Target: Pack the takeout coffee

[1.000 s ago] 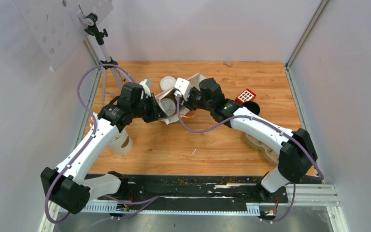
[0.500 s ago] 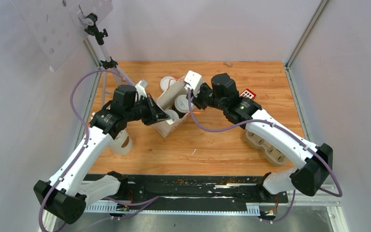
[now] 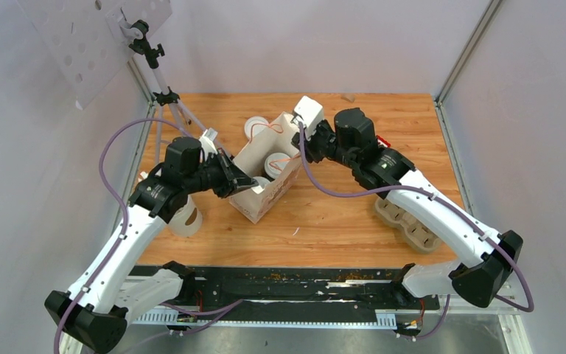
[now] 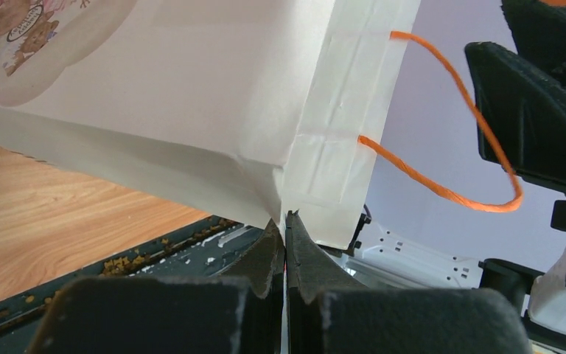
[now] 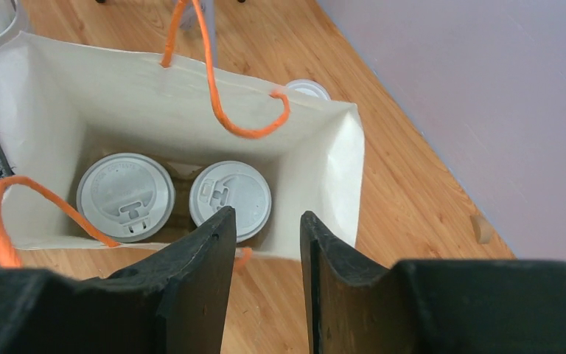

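Tripod (image 3: 163, 96) with a perforated board stands at the back-left corner of the table (image 3: 324, 228). Pale cup (image 3: 184, 221) sits near the left edge, partly under the left arm.

Left gripper (image 3: 245, 182) reaches right to the bag (image 3: 273, 193). In the wrist view its fingers (image 4: 265, 258) are clenched tight on a folded corner of the bag's rim. Paper is pinched between the tips, with no gap.

The bag is white paper with orange cord handles (image 4: 449, 147) and a bear print on one side. It stands mid-table, mouth open upward, skewed to the table edge.

Cups (image 5: 125, 195): both are inside the bag, upright on its floor, white sip lids up. The second (image 5: 230, 199) is just beside the first, a narrow gap between the lids. The cups' sides are hidden by the bag's walls.

Loose lid (image 3: 254, 127) lies flat on the table just behind the bag.

Right gripper (image 5: 265, 228) hangs over the bag's rim on the back-right side. Its fingers (image 5: 199, 280) are released and apart, gripping nothing. Whether the tips touch the paper, cannot tell.

Red object (image 3: 378, 141) sits behind the right arm, mostly hidden. Pulp tray (image 3: 407, 221) lies at the right, partly under the right forearm.
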Robot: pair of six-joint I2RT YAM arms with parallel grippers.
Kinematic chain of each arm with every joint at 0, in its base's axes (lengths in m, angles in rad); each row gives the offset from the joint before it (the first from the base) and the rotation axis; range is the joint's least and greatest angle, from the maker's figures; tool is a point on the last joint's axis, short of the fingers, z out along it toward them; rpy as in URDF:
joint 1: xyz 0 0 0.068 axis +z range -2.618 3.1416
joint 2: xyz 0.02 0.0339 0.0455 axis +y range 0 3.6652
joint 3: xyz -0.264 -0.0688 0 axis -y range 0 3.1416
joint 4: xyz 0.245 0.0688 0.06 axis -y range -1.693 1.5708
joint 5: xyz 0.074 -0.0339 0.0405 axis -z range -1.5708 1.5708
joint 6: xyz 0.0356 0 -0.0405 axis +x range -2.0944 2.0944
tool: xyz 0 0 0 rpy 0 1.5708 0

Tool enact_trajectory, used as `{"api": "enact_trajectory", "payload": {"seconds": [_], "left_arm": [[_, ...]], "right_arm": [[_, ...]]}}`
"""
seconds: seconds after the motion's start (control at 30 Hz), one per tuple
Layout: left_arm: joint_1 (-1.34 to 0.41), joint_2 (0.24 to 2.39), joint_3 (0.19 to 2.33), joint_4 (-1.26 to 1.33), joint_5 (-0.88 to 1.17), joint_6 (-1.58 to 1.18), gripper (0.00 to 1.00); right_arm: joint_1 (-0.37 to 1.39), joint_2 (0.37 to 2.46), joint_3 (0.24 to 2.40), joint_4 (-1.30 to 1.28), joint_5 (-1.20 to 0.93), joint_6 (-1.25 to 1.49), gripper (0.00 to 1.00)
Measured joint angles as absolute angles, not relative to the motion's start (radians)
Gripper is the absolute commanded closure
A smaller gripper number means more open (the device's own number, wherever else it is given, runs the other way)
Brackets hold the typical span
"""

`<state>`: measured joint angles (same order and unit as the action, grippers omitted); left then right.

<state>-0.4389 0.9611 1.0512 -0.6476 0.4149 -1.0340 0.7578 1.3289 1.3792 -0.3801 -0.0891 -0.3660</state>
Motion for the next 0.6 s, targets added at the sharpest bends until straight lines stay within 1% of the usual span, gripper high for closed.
{"api": "enact_trajectory", "payload": {"seconds": [0.1,0.2,0.37,0.47,0.57,0.6], "left_arm": [[-0.439,0.954,1.045,-0.656,0.409,-1.040,0.93],[-0.439,0.947,1.042,-0.675,0.396,-1.043,0.83],[-0.439,0.944,1.043,-0.691,0.369,-1.038,0.70],[-0.439,0.945,1.054,-0.724,0.352,-1.023,0.58],[-0.439,0.947,1.082,-0.754,0.332,-1.007,0.49],[-0.439,0.947,1.091,-0.763,0.329,-1.002,0.42]], "right_arm": [[0.758,1.321,1.383,-0.385,-0.056,-0.348,0.59],[0.758,1.320,1.383,-0.388,-0.020,-0.337,0.57],[0.758,1.301,1.371,-0.389,0.010,-0.325,0.51],[0.758,1.259,1.344,-0.384,0.011,-0.315,0.49],[0.758,1.220,1.329,-0.383,0.018,-0.291,0.43],[0.758,1.213,1.327,-0.383,0.020,-0.281,0.41]]}}
